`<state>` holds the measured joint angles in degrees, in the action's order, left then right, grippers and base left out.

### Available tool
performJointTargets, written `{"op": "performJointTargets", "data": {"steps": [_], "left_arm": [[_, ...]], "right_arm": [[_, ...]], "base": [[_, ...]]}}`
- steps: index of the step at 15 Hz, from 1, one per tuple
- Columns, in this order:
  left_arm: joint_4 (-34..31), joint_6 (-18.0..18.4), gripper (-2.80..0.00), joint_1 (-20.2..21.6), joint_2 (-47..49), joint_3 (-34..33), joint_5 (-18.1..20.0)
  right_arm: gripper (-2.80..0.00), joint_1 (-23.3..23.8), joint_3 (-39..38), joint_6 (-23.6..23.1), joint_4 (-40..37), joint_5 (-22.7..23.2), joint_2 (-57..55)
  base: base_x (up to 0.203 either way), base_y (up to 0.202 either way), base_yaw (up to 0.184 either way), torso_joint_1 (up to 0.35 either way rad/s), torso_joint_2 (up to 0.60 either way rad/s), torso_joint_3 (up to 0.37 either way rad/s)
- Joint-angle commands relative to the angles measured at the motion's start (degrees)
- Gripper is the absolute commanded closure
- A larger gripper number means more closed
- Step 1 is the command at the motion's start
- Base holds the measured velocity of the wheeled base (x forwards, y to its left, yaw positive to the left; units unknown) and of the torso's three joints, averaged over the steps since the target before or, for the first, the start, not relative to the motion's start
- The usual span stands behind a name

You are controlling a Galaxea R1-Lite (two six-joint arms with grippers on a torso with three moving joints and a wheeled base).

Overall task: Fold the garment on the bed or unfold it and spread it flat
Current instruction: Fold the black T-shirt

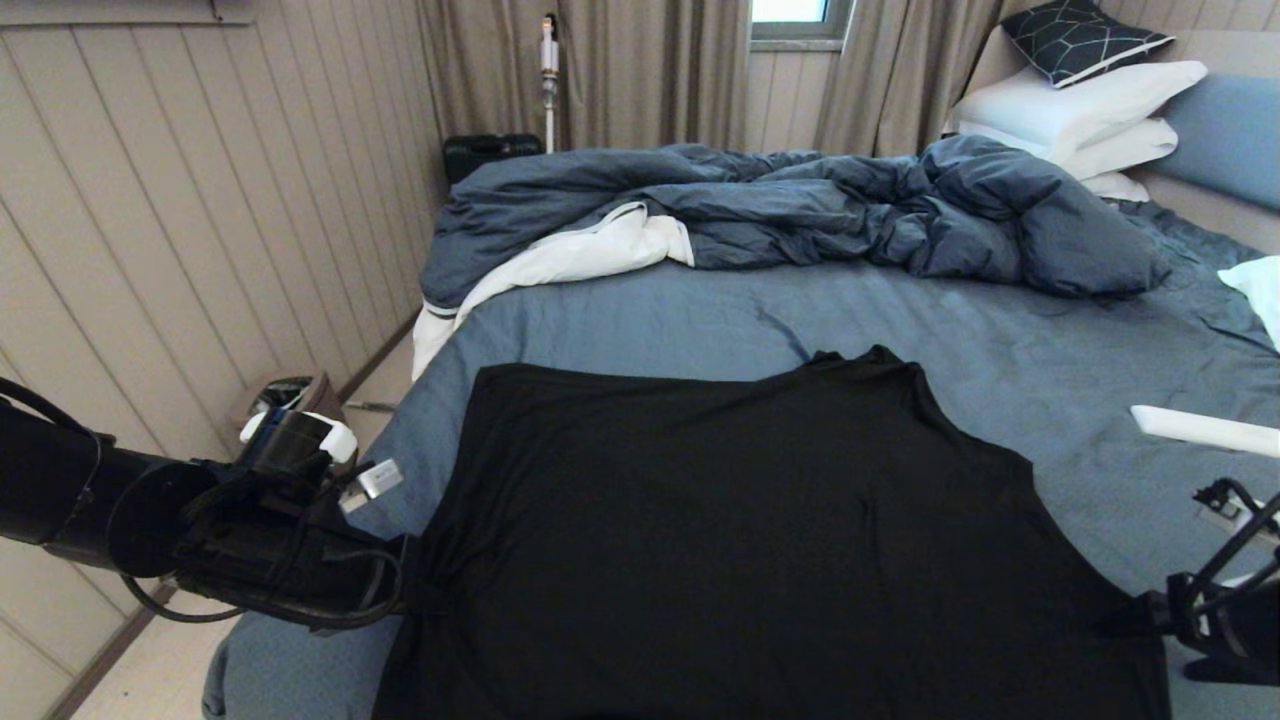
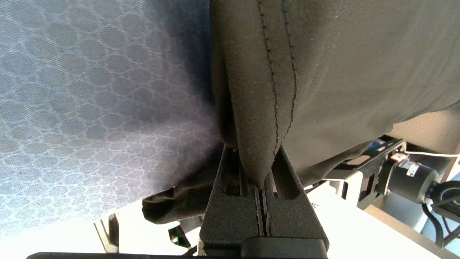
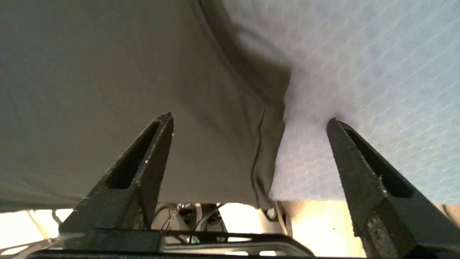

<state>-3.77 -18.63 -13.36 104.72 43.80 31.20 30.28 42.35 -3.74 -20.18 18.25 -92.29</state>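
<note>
Pinching the shirt hem, our left gripper could drag cloth off the bed edge if it pulls while the right gripper stands spread, holding nothing. Shirt lies plain black side up, nearly flat on the near sheet, lightly rippled toward the left corner.
</note>
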Motion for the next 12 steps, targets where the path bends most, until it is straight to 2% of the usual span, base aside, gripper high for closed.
{"op": "performJointTargets", "data": {"steps": [1,5,6,12], "left_arm": [[0.0,-0.1,0.0,0.0,-0.1,0.0,0.2],[0.0,-0.1,0.0,0.0,0.0,0.0,0.2],[0.0,-0.1,0.0,0.0,0.1,0.0,0.2],[-0.3,-0.1,0.0,0.0,-0.6,-0.4,0.3]], "right_arm": [[-2.8,-0.1,-1.1,0.0,-0.1,0.3,1.4],[-2.8,-0.9,-1.3,0.0,-0.1,1.0,1.6],[0.0,-1.1,-1.4,0.0,-0.1,1.0,1.2],[0.0,-1.5,-3.6,-0.1,4.1,1.1,-0.8]], "base": [[0.0,0.0,0.0,0.0,0.0,0.0],[0.0,0.0,0.0,0.0,0.0,0.0],[0.0,0.0,0.0,0.0,0.0,0.0],[0.0,0.0,0.0,0.0,0.0,0.0]]}}
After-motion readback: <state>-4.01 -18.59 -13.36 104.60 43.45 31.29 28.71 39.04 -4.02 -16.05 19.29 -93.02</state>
